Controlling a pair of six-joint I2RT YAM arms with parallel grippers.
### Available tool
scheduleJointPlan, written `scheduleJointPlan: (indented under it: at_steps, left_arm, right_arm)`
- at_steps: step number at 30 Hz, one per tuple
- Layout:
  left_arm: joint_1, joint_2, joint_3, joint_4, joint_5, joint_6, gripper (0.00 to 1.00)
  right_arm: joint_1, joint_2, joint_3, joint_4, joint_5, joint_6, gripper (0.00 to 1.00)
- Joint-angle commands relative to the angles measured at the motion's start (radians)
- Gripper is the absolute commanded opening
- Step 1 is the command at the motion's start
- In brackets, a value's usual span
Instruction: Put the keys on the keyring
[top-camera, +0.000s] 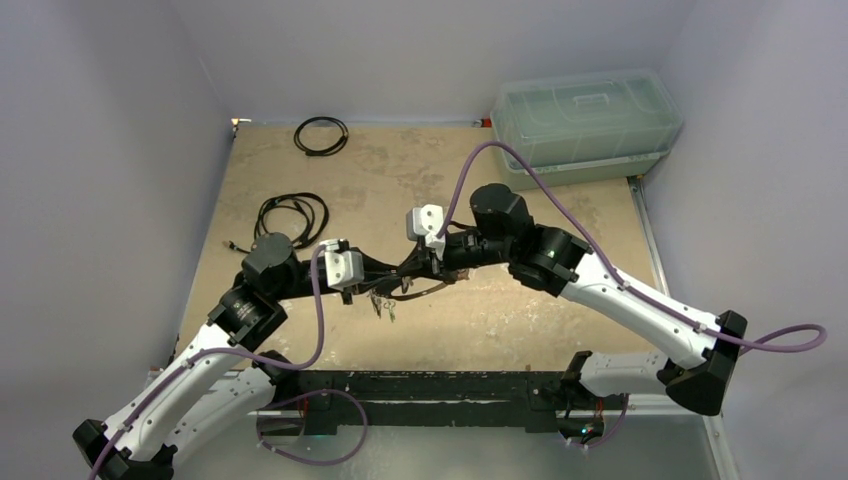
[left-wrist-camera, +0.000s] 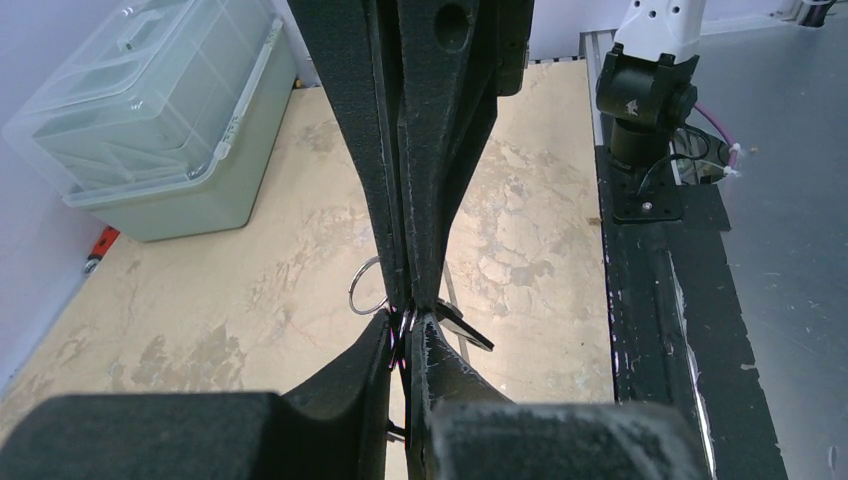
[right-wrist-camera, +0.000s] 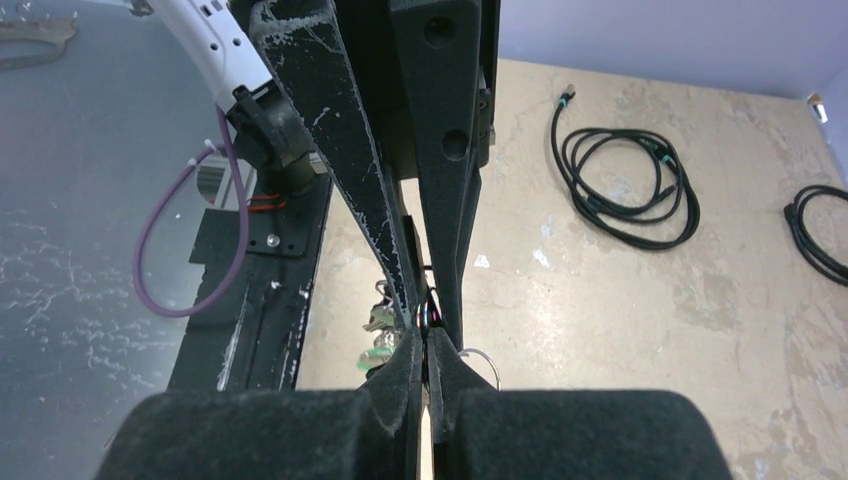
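Observation:
My two grippers meet tip to tip above the middle of the table. The left gripper (top-camera: 388, 284) and the right gripper (top-camera: 425, 264) are both shut on the keyring (top-camera: 428, 291), which hangs between them as a thin oval. In the left wrist view the keyring (left-wrist-camera: 404, 336) shows edge-on between my left gripper's (left-wrist-camera: 407, 322) jaws. The right wrist view shows the keyring (right-wrist-camera: 428, 318) at the right gripper's (right-wrist-camera: 426, 338) tips. The keys (top-camera: 384, 306) hang in a bunch below; a green-tagged one (right-wrist-camera: 380, 355) and a black head (left-wrist-camera: 466, 328) show. A thin silver wire ring (left-wrist-camera: 360, 290) sticks out sideways.
A lidded clear plastic box (top-camera: 585, 125) stands at the back right. A black coiled cord (top-camera: 293, 214) lies at the left and a thin black cable loop (top-camera: 321, 135) at the back left. The black mounting rail (top-camera: 420, 398) runs along the near edge.

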Motion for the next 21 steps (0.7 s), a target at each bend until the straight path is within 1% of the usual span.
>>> scheduleJointPlan:
  at_steps: [1,2,5,8,17,21]
  left_arm:
    - [-0.014,-0.018,0.025,0.135,0.073,0.002,0.06]
    - [-0.014,-0.019,0.023,0.135,0.067,0.002,0.11]
    - [-0.014,-0.019,0.023,0.125,0.055,0.007,0.22]
    - [-0.013,-0.019,0.023,0.124,0.046,0.006,0.25]
    - [-0.013,0.001,0.037,0.097,0.032,0.009,0.29]
    - [-0.014,0.024,0.049,0.053,0.025,0.006,0.23]
  right_arm:
    - [0.015,-0.028,-0.056,0.112,0.021,0.002,0.00]
    - [0.015,-0.038,-0.064,0.126,0.027,0.006,0.00]
    - [0.015,-0.057,-0.082,0.141,0.048,0.011,0.00]
    - [0.015,-0.073,-0.091,0.153,0.053,0.011,0.00]
    - [0.015,-0.105,-0.114,0.187,0.049,0.022,0.00]
    - [0.015,-0.118,-0.121,0.194,0.060,0.028,0.00]
